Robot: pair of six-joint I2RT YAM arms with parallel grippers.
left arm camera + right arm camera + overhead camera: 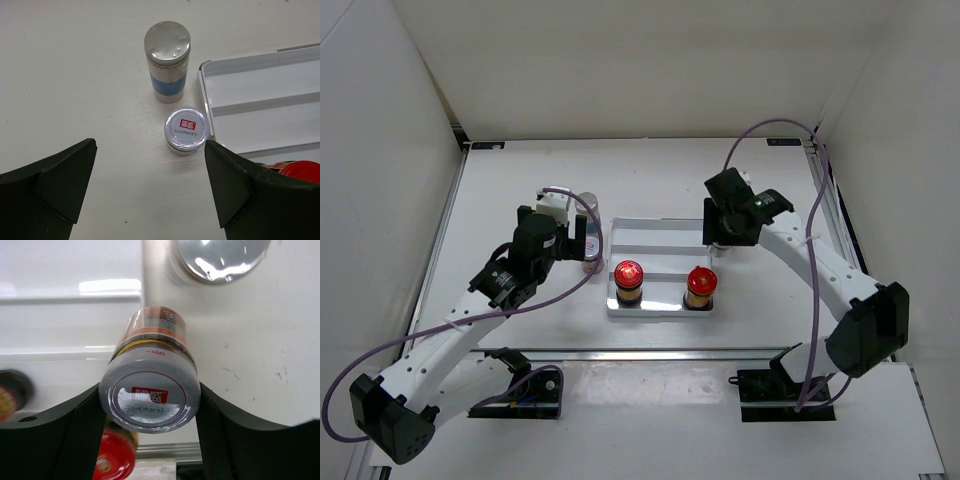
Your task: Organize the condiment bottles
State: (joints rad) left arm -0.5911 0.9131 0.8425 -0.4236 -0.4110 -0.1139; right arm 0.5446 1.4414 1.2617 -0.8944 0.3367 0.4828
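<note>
The white stepped tray (660,232) sits mid-table, and its near step carries the left red-capped jar (628,273) and the right red-capped jar (700,281), upright and apart. Purple cables (775,125) loop off both arms. The table (520,180) is plain white, boxed in by white walls (620,70). Now the left gripper (150,145): it hangs spread wide over bare table, a short labelled-lid jar (186,130) just beyond its fingertips beside the tray's left rim, and a tall silver-capped jar (167,60) just behind that. Over on the right, the right gripper (150,390) has both fingers pressed against the second short jar (151,365) at the tray's right rim. A second tall jar (220,255) stands just beyond it.
</note>
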